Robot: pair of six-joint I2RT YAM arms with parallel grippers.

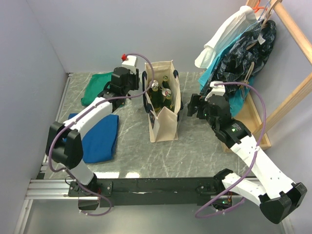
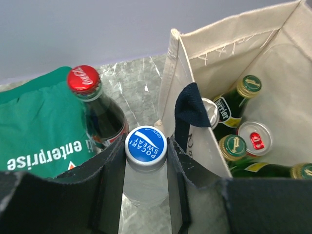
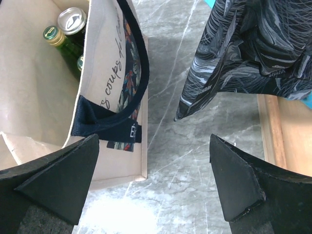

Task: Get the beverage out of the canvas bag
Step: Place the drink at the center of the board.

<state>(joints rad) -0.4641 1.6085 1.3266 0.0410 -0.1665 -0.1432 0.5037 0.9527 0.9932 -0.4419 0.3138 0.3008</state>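
Gripping the Pocari bottle, the left end effector sits just beside the canvas bag.

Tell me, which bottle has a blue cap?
The Pocari Sweat bottle, pinched in the left claw outside the canvas bag. The cola bottle beside it wears a red cap; the green bottles inside the bag have green-and-gold ones.
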